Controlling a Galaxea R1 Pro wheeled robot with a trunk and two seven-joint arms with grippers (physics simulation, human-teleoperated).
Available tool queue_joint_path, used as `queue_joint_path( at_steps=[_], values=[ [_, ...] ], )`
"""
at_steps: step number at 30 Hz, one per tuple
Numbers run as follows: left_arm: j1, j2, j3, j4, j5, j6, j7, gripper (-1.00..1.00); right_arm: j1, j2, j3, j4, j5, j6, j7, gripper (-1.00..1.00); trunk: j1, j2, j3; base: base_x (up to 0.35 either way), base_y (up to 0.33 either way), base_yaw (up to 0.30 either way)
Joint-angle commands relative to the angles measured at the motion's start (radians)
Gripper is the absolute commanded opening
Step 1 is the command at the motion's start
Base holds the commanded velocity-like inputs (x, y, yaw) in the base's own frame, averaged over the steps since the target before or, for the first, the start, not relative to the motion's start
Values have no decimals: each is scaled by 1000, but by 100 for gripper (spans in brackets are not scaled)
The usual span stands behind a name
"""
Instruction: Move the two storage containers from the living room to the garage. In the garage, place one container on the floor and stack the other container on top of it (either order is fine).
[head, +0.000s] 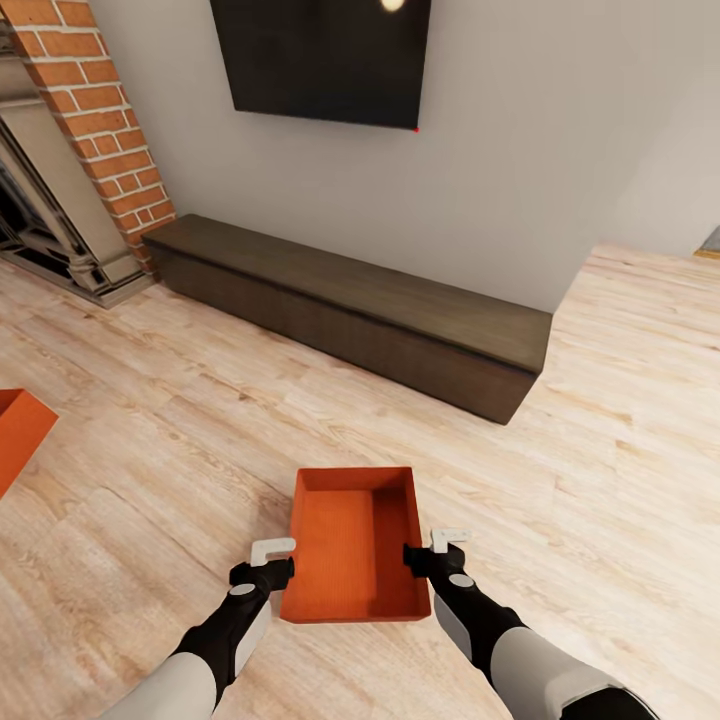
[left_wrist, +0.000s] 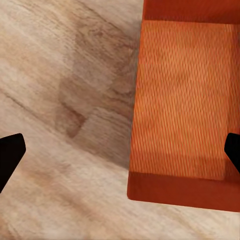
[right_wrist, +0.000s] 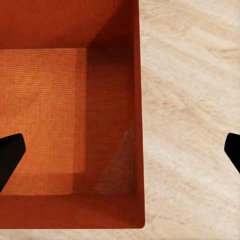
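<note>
open orange-red container (head: 352, 545) on the wood-plank floor (head: 600, 420) between left gripper (head: 272, 560) and right gripper (head: 432, 552), both spread astride its walls; second container (head: 15, 430) cut off at frame edge.

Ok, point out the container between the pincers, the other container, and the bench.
Container between the pincers (head: 345, 545): head view, on its ribbed inside bottom.
Other container (head: 18, 432): head view, at the left edge, on its orange outer wall.
Bench (head: 350, 285): head view, on its dark top surface.
</note>
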Motion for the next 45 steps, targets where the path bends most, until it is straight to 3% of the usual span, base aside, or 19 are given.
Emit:
queue_joint_path(
  at_steps=[1,18,34,45],
  values=[
    [0,-2,4,-2,-2,4,1,100,-1,-2,9,1,-10,-5,-5,100,4,-8,-4,0,0,0],
    [0,-1,5,-6,-3,4,1,100,-1,-5,12,3,-12,-6,-11,100,69,-127,-57,0,0,0],
    [0,-1,5,-5,-4,2,1,100,-1,-8,13,12,-12,-7,-5,100,69,-127,-57,0,0,0],
    [0,-1,5,-7,-5,-1,1,100,-1,-42,15,14,-4,-9,-1,100,69,-127,-57,0,0,0]
  ],
)
